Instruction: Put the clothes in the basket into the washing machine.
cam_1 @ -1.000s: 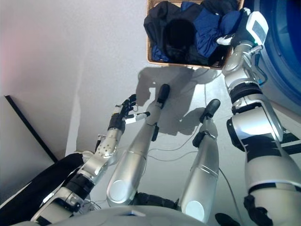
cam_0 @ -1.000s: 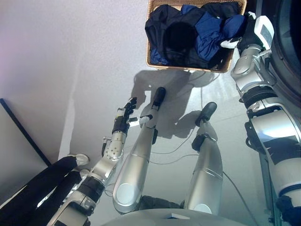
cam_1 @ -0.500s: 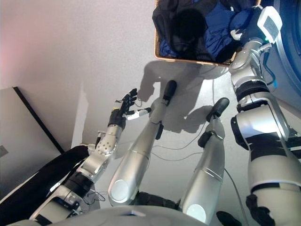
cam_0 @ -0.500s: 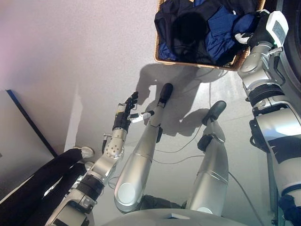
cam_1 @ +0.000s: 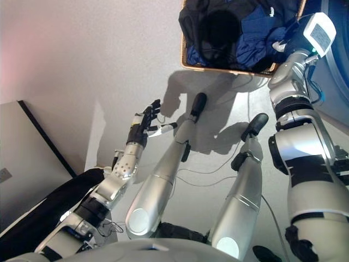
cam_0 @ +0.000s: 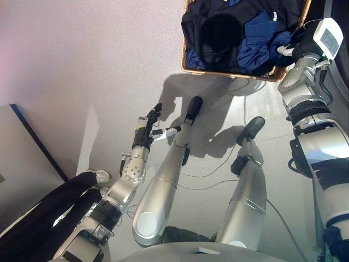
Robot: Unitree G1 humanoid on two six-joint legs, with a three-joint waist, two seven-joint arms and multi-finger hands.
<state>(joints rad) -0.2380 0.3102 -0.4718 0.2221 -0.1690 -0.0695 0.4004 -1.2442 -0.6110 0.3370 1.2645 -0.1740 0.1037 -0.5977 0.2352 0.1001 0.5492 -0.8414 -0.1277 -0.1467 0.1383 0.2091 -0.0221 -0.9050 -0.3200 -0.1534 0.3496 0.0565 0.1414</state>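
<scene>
A wicker basket (cam_0: 234, 75) stands on the floor at the top of the view. It is full of dark navy and blue clothes (cam_0: 240, 33). My right hand (cam_0: 295, 46) is at the basket's right rim, in against the blue cloth; its grip is hidden. My left hand (cam_0: 148, 126) is open and empty, held over the floor well below and left of the basket. The washing machine (cam_1: 339, 71) shows as a dark blue round edge at the far right.
A person's legs in black trousers (cam_0: 49, 210) with a white shoe (cam_0: 101, 176) stand at the lower left, close to my left arm. A grey panel with a dark edge (cam_0: 24, 131) lies on the left. Pale floor (cam_0: 82, 54) lies between.
The camera has shifted, so the basket now sits higher and further right in the view. My right hand stays at the basket's right rim. My left hand stays open.
</scene>
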